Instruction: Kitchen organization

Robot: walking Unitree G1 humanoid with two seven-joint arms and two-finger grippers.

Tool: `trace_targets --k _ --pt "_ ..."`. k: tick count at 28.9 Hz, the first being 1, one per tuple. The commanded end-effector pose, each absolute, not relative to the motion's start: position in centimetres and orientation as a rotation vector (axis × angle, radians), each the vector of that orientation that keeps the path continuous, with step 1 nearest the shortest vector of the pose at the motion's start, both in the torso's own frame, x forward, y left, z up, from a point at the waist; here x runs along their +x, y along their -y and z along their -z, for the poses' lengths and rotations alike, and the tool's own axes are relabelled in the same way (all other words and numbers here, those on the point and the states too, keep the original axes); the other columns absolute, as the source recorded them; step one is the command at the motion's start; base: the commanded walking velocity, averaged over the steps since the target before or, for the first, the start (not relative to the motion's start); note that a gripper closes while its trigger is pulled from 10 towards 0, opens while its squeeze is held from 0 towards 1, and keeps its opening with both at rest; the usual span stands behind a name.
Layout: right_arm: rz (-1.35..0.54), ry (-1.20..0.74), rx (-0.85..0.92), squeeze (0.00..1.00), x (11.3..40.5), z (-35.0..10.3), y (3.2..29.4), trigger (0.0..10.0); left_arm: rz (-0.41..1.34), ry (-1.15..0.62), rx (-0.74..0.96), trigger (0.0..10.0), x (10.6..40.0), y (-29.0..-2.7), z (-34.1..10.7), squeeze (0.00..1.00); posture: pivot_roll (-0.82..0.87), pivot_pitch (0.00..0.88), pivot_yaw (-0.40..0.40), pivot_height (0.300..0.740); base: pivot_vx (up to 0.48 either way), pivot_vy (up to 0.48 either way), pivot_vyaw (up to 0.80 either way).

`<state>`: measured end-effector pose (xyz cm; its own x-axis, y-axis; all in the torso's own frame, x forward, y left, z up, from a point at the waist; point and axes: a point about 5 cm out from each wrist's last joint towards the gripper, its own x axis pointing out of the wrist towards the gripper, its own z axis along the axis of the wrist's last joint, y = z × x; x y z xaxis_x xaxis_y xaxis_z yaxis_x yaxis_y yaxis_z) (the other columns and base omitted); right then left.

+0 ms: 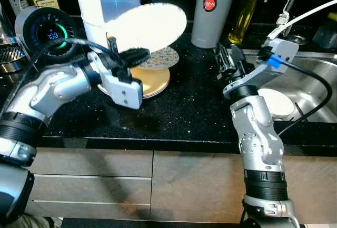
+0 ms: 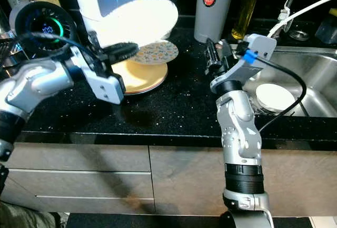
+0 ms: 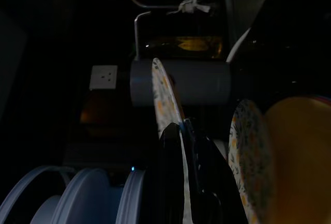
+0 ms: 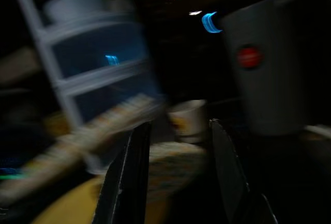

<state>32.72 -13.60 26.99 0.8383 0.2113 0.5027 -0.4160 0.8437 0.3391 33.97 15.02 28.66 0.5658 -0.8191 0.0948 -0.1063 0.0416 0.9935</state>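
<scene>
My left end effector (image 1: 126,59) clenched a plate (image 1: 150,25) above the stack (image 1: 152,80). I judged level, slow lowering best (right end effector (image 4: 176,146) hung released).

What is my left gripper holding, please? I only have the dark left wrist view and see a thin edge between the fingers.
Observer: The left gripper is shut on a white plate, lifted above the counter.
Operator: What lies below it?
Observer: A patterned plate on a yellow plate.
Operator: And the right arm?
Observer: The right gripper is open, over the counter beside the sink.
</scene>
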Motion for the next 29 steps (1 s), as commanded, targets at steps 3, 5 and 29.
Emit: trace_targets --k 3,5,29 --pt "-0.507 0.455 0.595 0.0 32.3 -27.9 12.4 10.0 0.721 0.865 1.494 10.0 33.3 -14.5 -28.1 0.0 0.16 0.018 -0.017 0.74 0.0 0.0 0.0" --pt "-0.558 0.415 0.675 0.0 32.3 -27.8 12.1 10.0 0.751 0.885 1.511 10.0 33.1 -14.1 -27.7 0.0 0.16 0.018 -0.017 0.74 0.0 0.0 0.0" --pt "-0.577 0.137 1.108 0.0 33.9 -26.1 12.8 10.0 0.725 1.042 1.541 10.0 33.0 -11.7 -28.9 0.0 0.16 0.029 -0.044 0.74 0.0 0.0 0.0"
